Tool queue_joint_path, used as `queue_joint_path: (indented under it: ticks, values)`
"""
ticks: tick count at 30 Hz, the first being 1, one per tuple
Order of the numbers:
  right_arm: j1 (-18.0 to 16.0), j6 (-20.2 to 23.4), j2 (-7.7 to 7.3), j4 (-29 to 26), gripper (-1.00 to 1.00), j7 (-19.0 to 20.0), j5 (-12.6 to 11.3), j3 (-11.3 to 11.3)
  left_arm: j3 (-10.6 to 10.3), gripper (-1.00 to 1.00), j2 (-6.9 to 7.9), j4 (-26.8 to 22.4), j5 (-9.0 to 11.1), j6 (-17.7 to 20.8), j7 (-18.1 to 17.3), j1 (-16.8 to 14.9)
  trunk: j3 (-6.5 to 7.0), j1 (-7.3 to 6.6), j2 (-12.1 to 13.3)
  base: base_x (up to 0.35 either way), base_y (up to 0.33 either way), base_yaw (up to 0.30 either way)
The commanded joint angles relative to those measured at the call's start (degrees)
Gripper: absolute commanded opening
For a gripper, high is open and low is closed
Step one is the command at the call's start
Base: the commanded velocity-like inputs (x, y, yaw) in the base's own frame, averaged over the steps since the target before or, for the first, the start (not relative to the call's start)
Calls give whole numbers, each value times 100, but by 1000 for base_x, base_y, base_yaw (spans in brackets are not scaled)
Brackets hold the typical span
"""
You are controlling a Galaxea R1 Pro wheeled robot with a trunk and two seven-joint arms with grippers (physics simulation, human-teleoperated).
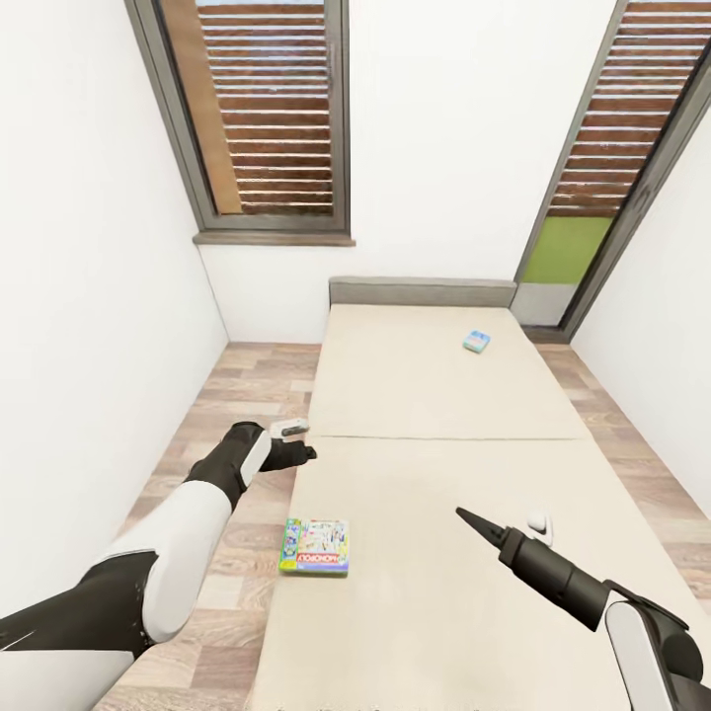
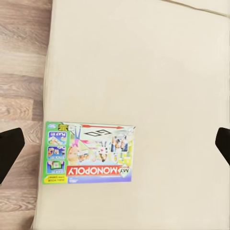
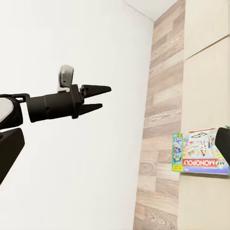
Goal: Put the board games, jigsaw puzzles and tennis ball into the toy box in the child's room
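Two board games lie on the bed (image 1: 425, 395). A green, white and red Monopoly box (image 1: 314, 546) (image 2: 88, 153) (image 3: 201, 152) rests near the mattress's left edge, close to me. A small blue box (image 1: 476, 342) sits far up the bed towards the grey headboard. My left gripper (image 1: 304, 454) (image 2: 115, 146) (image 3: 98, 98) hovers open above the bed's left edge, looking down on the Monopoly box. My right gripper (image 1: 464, 515) (image 3: 115, 148) hangs open over the mattress, to the right of that box. The table, toy box, jigsaw puzzles and tennis ball are out of view.
A strip of wood-plank floor (image 1: 247, 395) runs between the bed and the white left wall (image 1: 89, 296). Tall grey-framed windows (image 1: 267, 109) stand behind the headboard (image 1: 423, 291) and at the far right. Narrow floor lies right of the bed.
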Motion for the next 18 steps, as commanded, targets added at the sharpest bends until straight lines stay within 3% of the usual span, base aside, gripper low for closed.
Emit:
queue_joint_path:
  ticks: [1, 18]
  values:
    - [-5, 30, 0, -2, 100, 17, -3, -9, 37, 100, -11, -9, -1, 33, -10, -4, -20, 3, -11, 0, 0, 0]
    - [-5, 30, 8, -2, 100, 17, 49, -17, 37, 100, -21, -49, 0, 87, -4, -12, -176, 3, -11, 0, 0, 0]
